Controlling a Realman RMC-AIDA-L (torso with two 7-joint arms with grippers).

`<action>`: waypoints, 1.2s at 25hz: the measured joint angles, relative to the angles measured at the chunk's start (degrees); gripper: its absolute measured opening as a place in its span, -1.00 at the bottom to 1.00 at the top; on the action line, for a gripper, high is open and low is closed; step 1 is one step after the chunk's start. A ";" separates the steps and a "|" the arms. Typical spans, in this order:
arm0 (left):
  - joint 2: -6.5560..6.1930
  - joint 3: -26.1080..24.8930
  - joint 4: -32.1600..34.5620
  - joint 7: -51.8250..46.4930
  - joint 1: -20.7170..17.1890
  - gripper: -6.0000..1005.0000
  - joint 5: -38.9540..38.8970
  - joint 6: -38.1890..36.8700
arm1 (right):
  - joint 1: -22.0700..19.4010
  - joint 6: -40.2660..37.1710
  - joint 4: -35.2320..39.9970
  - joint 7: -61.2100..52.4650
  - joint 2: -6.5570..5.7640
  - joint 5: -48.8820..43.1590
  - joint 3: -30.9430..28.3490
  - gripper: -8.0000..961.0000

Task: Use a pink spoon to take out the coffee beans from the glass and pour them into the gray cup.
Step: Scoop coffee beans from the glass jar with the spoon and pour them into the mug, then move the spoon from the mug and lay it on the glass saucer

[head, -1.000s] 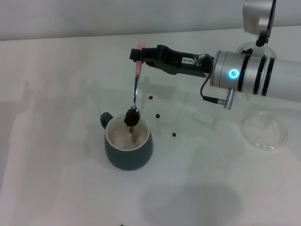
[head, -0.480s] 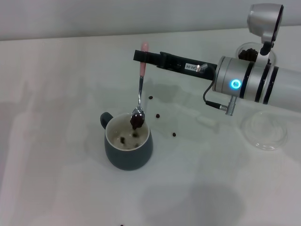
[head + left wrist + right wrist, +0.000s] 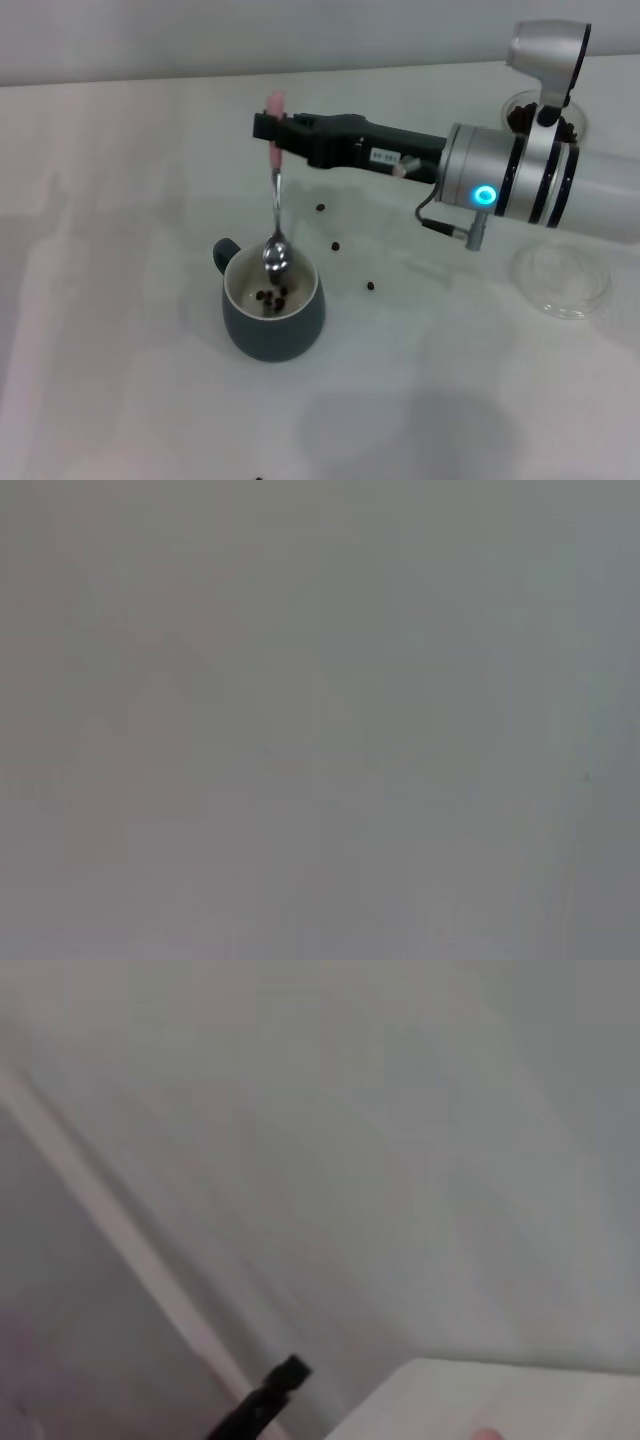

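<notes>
Right gripper (image 3: 272, 133): black matte jaws clamped on the pale pink handle of the pink spoon (image 3: 275, 205), near its top end. Spoon hangs almost straight down from the jaws; slim pink plastic-looking handle, shiny silver metal neck and bowl. The bowl sits directly below the jaws, just over the far rim of the squat rounded blue-gray mug, the gray cup (image 3: 272, 312), and looks empty.

Gray cup: matte dark outside, smooth cream-white inside, small loop handle on the side away from the arm. A few small dark oval coffee beans (image 3: 270, 297) lie on its floor, below the spoon bowl.

Outward from the jaws, toward the arm: stray beans (image 3: 335, 246) scattered on the plain white table (image 3: 120, 300), apart from the cup. Further along the arm: silver cylindrical forearm with black bands and a lit cyan ring. Behind that forearm, well away from the jaws: the small clear glass (image 3: 520, 112), mostly hidden, with dark beans inside. Beyond the forearm on the near side: flat clear round glass dish (image 3: 562, 281).

View differences: head view shows all of the above. Right wrist view shows only one black fingertip (image 3: 283, 1373) against a pale blurred background, plus a sliver of pink at the edge. Left wrist view is a uniform gray blur; left gripper isn't visible anywhere.
</notes>
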State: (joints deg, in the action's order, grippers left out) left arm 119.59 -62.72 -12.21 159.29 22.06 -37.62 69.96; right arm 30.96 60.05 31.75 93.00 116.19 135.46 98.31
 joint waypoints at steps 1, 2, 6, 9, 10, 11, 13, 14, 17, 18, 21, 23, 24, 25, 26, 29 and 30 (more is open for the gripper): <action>-0.03 -0.02 0.00 -0.01 -0.04 0.78 0.00 0.00 | -0.50 -0.03 0.96 1.45 0.00 0.39 0.79 -0.48; -0.03 -0.03 0.00 -0.01 -0.07 0.78 0.00 0.00 | -0.89 -0.07 1.80 2.36 0.00 0.77 1.45 -0.47; -0.05 -0.16 0.00 -0.03 -0.15 0.78 0.00 0.00 | -1.51 -0.14 2.90 3.43 0.00 1.67 2.17 -0.47; -0.06 -0.16 0.00 -0.03 -0.16 0.78 0.00 0.00 | -1.65 0.15 2.39 3.43 -0.14 3.83 1.45 -0.46; -0.06 -0.17 0.00 -0.03 -0.17 0.78 0.00 0.00 | -1.74 0.57 2.25 3.34 -0.27 4.30 0.69 -0.46; -0.09 -0.19 0.00 -0.03 -0.17 0.78 0.00 0.00 | -1.82 1.25 1.98 3.21 -0.39 4.56 -0.42 -0.46; -0.14 -0.21 -0.01 -0.03 -0.18 0.78 0.00 0.00 | -1.96 4.01 0.38 2.80 -0.61 4.71 -4.39 -0.46; -0.14 -0.21 -0.01 -0.03 -0.18 0.78 0.00 0.00 | -2.03 6.05 -0.90 2.54 -0.72 4.71 -6.96 -0.45; -0.17 -0.22 0.00 -0.03 -0.17 0.78 0.00 0.00 | -2.19 11.85 -5.62 0.90 -1.34 4.54 -15.74 -0.45; -0.17 -0.22 0.00 -0.03 -0.17 0.78 0.00 0.00 | -2.27 12.97 -6.69 0.25 -1.79 4.49 -17.27 -0.45; -0.23 -0.21 0.00 -0.03 -0.20 0.78 0.00 0.00 | -3.16 14.89 -9.06 -2.56 -4.13 4.38 -20.55 -0.44; -0.25 -0.21 0.00 -0.02 -0.19 0.77 0.00 0.00 | -4.04 15.16 -9.77 -3.53 -6.06 4.23 -21.23 -0.44; -0.24 -0.21 -0.01 -0.02 -0.19 0.78 0.01 0.00 | -4.44 15.26 -10.19 -3.71 -7.09 4.12 -21.33 -0.44; -0.25 -0.25 0.06 0.00 -0.19 0.78 -0.01 0.00 | -4.92 15.33 -10.78 -3.76 -8.51 4.10 -21.41 -0.44; -0.24 -0.25 0.13 0.01 -0.19 0.78 0.00 0.00 | -5.19 15.58 -11.39 -3.79 -9.50 3.99 -21.41 -0.43; -0.24 -0.30 0.58 0.01 -0.18 0.78 -0.32 0.00 | -6.01 17.35 -13.73 -3.81 -12.80 3.29 -21.47 -0.43; -0.24 -0.30 0.62 0.01 -0.18 0.78 -0.58 0.00 | -6.22 18.11 -14.61 -3.81 -13.88 2.83 -21.50 -0.43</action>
State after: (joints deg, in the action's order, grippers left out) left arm 119.35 -63.02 -11.59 159.30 21.88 -38.19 69.96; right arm 24.74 78.16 17.14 89.18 102.30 138.29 76.81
